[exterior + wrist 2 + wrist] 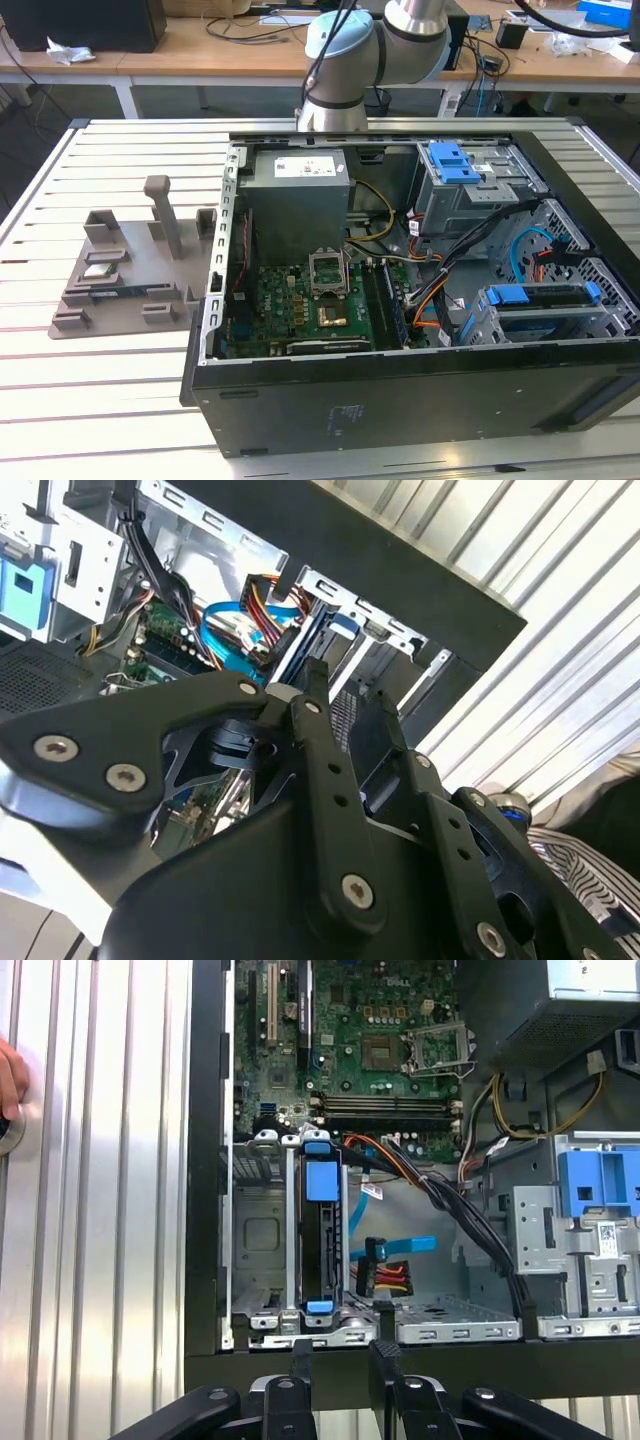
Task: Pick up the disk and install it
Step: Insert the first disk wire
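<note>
Bright, even daylight; soft shadows.

Count:
- one slatted table (110,400)
- one open computer case (400,405)
- one motherboard (295,305)
- one grey metal box (298,195)
- one disk (322,1245)
- one blue latch piece (452,162)
- one grey fixture (120,285)
- one arm (365,45)
- one gripper (341,1348) with two fingers (302,1358)
- one hand (8,1075)

Directly ahead of the black two-fingered gripper (340,1352), whose fingers are parted, passage is barred by the black metal wall of the open computer case (480,1372). Past it, one slot of the silver drive cage (262,1250) is filled by the blue-framed disk (318,1245) standing on edge; the neighbouring slot is left free. On the disk's other side, room is taken by a black-and-orange cable bundle (430,1188) and a blue flat cable (400,1248).
</note>
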Robot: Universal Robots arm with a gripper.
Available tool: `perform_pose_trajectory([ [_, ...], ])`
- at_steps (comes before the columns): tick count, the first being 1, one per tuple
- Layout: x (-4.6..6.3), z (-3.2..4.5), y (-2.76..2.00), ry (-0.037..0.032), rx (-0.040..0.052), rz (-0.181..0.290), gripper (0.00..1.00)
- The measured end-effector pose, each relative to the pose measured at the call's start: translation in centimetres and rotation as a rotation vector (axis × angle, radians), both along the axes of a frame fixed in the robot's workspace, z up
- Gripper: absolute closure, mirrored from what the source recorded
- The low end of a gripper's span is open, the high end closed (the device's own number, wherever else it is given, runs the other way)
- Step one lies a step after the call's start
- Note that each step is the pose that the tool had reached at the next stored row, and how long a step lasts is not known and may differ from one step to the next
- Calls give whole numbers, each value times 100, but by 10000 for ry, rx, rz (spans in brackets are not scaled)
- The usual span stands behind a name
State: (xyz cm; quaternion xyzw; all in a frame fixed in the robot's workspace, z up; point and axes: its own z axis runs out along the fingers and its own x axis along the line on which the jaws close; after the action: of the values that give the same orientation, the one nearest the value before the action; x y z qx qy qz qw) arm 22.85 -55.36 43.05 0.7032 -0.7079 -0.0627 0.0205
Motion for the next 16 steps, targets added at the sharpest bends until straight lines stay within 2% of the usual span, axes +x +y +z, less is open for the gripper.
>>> perform_pose_trajectory([
  [4, -148, -83, 14, -1, -11, -1, 64],
  [10, -226, -167, 156, -2, -92, 1, 64],
  [12, -232, -200, 165, -2, -91, -1, 64],
  [16, -233, -205, 165, -2, -92, -1, 64],
])
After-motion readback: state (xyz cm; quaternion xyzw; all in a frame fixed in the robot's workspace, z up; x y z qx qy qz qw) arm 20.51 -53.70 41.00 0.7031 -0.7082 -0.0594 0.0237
